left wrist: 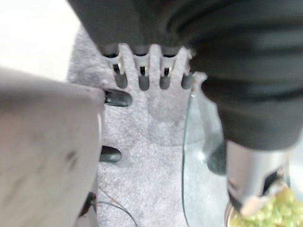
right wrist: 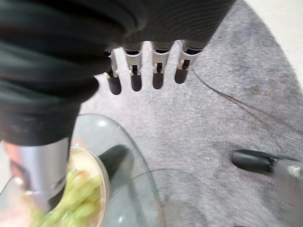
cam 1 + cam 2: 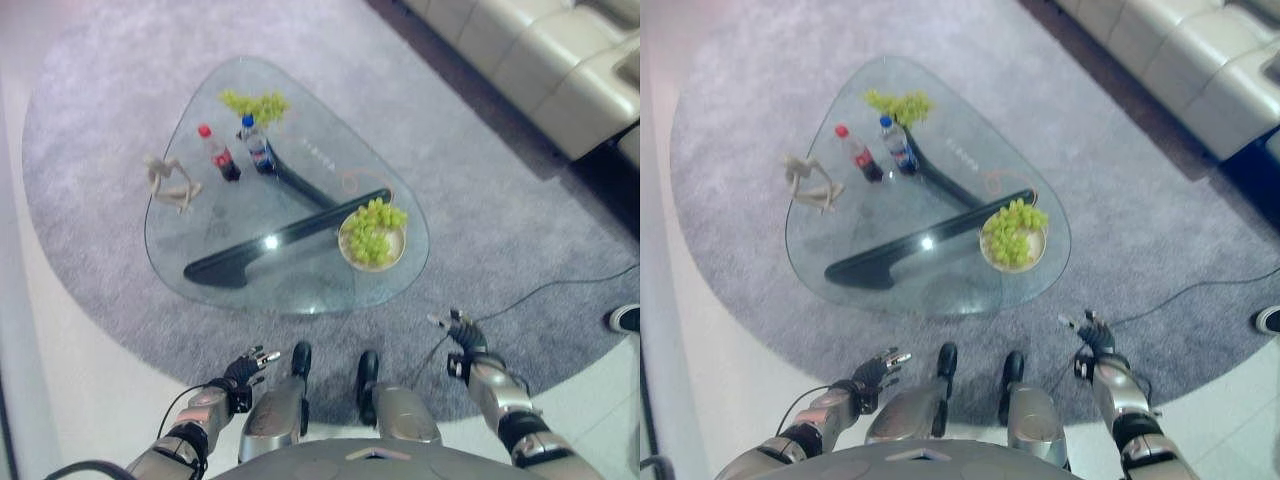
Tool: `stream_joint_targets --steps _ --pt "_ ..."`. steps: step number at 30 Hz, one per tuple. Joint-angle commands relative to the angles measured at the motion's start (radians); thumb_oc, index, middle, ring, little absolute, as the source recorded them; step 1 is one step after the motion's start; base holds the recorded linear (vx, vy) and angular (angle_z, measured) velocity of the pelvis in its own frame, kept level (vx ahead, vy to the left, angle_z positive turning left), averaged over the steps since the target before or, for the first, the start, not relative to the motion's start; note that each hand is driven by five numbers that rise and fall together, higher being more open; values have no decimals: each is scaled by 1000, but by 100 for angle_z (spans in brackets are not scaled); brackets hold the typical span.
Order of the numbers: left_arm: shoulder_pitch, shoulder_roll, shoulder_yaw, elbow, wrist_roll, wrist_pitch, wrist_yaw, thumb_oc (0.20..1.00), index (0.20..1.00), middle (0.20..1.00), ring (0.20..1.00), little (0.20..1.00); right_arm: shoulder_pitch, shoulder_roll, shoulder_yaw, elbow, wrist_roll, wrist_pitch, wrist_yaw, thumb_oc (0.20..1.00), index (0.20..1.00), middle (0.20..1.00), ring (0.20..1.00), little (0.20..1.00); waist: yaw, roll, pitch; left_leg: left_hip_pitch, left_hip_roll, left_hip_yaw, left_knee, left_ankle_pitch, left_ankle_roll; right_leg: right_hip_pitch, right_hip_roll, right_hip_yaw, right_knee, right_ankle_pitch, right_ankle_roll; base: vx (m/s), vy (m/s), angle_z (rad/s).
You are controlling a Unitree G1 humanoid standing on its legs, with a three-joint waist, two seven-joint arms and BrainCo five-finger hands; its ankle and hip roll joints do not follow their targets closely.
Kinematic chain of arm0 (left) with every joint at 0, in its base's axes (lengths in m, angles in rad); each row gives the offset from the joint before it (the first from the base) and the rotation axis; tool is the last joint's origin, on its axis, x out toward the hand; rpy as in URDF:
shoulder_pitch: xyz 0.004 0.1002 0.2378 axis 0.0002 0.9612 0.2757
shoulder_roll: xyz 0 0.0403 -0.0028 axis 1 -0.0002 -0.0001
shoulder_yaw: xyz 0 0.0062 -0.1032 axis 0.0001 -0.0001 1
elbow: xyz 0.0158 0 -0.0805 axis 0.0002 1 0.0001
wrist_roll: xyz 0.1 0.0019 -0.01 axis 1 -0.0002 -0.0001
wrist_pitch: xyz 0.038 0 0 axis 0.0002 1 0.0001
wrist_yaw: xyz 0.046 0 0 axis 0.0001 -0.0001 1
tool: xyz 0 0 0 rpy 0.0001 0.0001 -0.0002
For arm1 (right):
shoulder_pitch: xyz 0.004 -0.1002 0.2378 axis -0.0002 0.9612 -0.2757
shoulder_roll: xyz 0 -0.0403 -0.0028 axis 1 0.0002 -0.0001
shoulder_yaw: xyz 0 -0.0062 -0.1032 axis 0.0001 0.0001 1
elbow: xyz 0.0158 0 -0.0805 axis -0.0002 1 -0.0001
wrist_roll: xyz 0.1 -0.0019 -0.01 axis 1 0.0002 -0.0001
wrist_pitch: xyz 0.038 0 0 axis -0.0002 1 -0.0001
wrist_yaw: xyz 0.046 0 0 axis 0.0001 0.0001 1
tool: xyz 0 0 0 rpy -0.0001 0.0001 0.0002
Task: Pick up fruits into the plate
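A bunch of green grapes (image 3: pixel 372 232) lies in a pale plate (image 3: pixel 393 256) near the right front edge of the glass table (image 3: pixel 310 290). A second bunch of green grapes (image 3: pixel 256 103) lies on the glass at the far side. My left hand (image 3: pixel 246 368) hangs low at the lower left, short of the table, fingers straight and holding nothing. My right hand (image 3: pixel 460 332) is at the lower right, also off the table, fingers straight and empty. The right wrist view shows the plate's rim (image 2: pixel 105 177) and the grapes (image 2: pixel 80 198) past my fingers (image 2: pixel 137 75).
Two small bottles, one red-capped (image 3: pixel 217 153) and one blue-capped (image 3: pixel 256 144), stand near the far grapes. A pale figurine (image 3: pixel 168 182) sits at the table's left. A grey round rug (image 3: pixel 480 210) lies under the table, a light sofa (image 3: pixel 560 60) at the upper right.
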State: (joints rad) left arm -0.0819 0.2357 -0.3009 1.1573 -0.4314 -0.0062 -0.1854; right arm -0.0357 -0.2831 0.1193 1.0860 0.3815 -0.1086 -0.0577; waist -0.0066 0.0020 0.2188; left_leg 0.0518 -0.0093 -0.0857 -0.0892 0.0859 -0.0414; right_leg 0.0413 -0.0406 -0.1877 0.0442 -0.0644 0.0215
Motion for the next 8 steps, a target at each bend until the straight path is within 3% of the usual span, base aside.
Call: stream_joint_targets --steps 1,6,8 --pt "19 -25 45 73 127 39 -11 1000 1000 1000 1000 1000 11 14 -21 96 -34 -5 132 1000 1000 1000 1000 1000 -2 11 -48 48 -47 119 55 -175 49 -13 -16 99 12 13 52 54 5 -15" --pt "40 -34 62 92 167 59 -10 1000 1000 1000 1000 1000 59 25 -62 202 -45 78 107 1000 1000 1000 1000 1000 -15 16 -72 95 -45 136 19 -179 52 31 -8 112 -24 18 53 31 7 -12" --pt "47 -37 70 93 170 71 8 1000 1000 1000 1000 1000 72 31 -82 218 -31 62 129 1000 1000 1000 1000 1000 -21 20 -82 110 -45 138 13 -184 53 46 -5 119 -31 17 53 28 15 -30"
